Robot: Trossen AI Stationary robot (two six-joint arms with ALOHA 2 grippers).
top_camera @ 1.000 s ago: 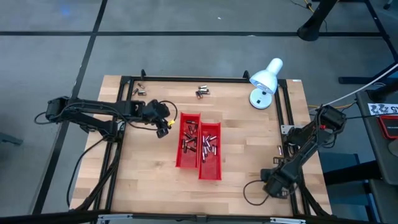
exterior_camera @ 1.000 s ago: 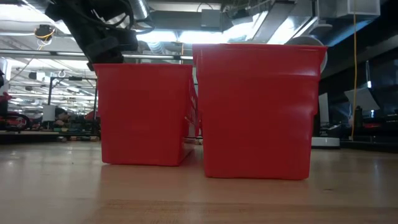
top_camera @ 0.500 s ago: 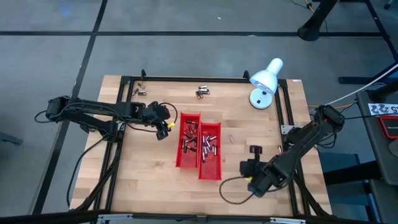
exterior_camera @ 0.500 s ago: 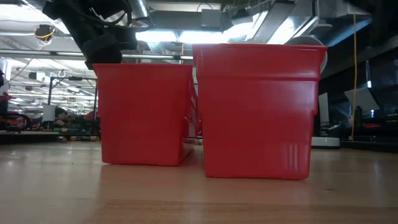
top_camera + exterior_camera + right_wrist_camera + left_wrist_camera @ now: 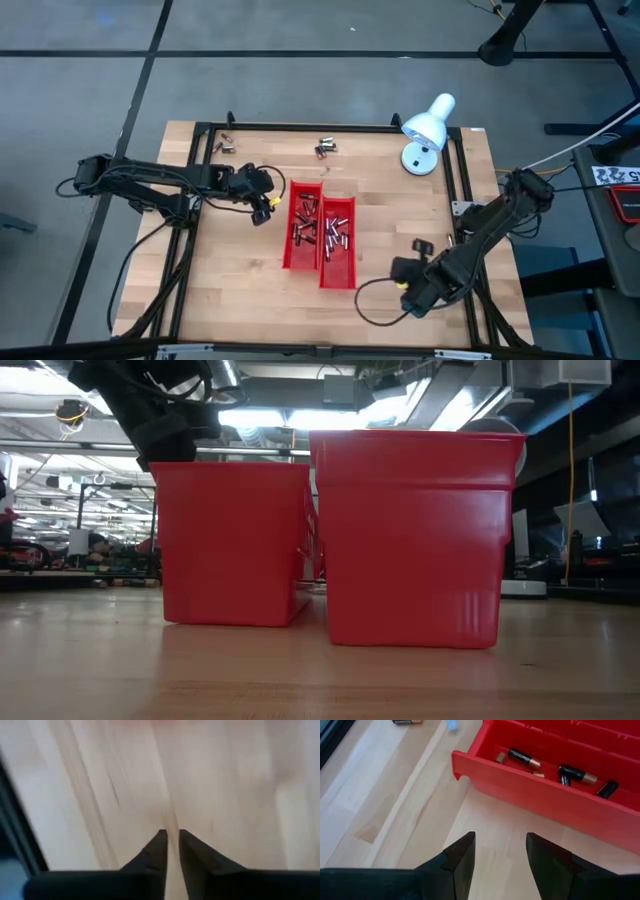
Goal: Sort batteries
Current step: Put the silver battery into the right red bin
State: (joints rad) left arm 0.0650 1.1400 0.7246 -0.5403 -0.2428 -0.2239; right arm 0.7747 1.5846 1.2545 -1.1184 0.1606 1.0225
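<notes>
Two red trays (image 5: 303, 225) (image 5: 338, 242) stand side by side at the table's middle, each holding several small batteries (image 5: 304, 230) (image 5: 334, 236). More batteries lie loose near the far edge (image 5: 325, 148) (image 5: 225, 147). My left gripper (image 5: 264, 206) is open and empty, just left of the left tray's far corner (image 5: 462, 762). Batteries inside that tray show in the left wrist view (image 5: 522, 758). In the low view the left arm (image 5: 160, 415) shows above the left tray. My right gripper (image 5: 420, 247) hovers over bare wood right of the trays, its fingers (image 5: 171, 840) all but together and holding nothing.
A white desk lamp (image 5: 428, 125) stands at the far right. A black frame rail (image 5: 462, 170) runs along the table's sides and far edge. Bare wood lies on the near side of the trays and to their right.
My right arm has swung out from the table's near right corner toward the trays. Its gripper now hangs over the wood right of the right tray.
</notes>
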